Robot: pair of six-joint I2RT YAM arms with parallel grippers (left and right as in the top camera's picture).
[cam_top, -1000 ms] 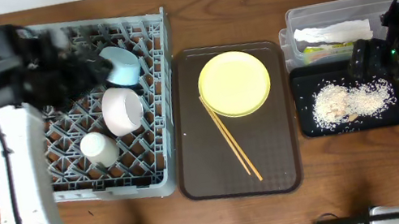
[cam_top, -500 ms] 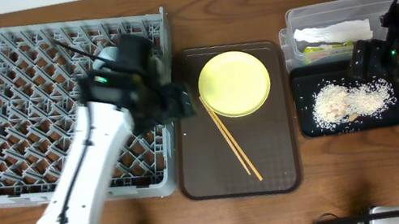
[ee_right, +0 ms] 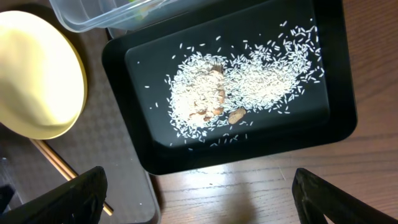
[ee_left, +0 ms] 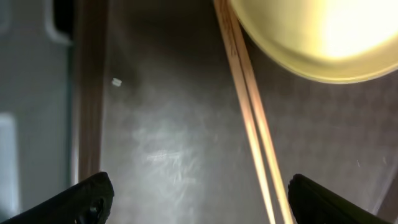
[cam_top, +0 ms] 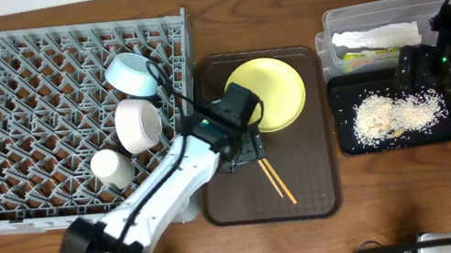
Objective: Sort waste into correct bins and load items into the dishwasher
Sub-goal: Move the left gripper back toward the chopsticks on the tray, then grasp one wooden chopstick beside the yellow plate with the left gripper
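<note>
Closest to you, the two wooden chopsticks [cam_top: 277, 182] lie side by side on the dark brown serving tray [cam_top: 310, 181], slanting from its near edge up toward the yellow plate [cam_top: 270, 91]. Your left gripper [ee_left: 205, 199] hangs over their upper part; its wrist view shows the jaws spread wide with both sticks running between the fingertips [ee_left: 87, 199], and it has hold of nothing. To the right, at about the same depth, the black tray [cam_top: 348, 137] sits on the table with the rice crumbs [cam_top: 395, 112] heaped in its middle. Your right gripper [ee_right: 202, 196] is above that tray, also wide open and empty. A little farther back on the left, the grey dish rack [cam_top: 17, 107] holds the cream cup [cam_top: 110, 166], then the white bowl [cam_top: 137, 123], then the light blue bowl [cam_top: 133, 75], in a line running away from you. The plate rests in the far half of the serving tray, its near-left rim touching or overlapping the chopsticks. Farthest back on the right, the clear tub [cam_top: 326, 39] sits just behind the black tray, with the white napkin [cam_top: 374, 35] and the green-and-orange wrapper [cam_top: 362, 53] inside.
</note>
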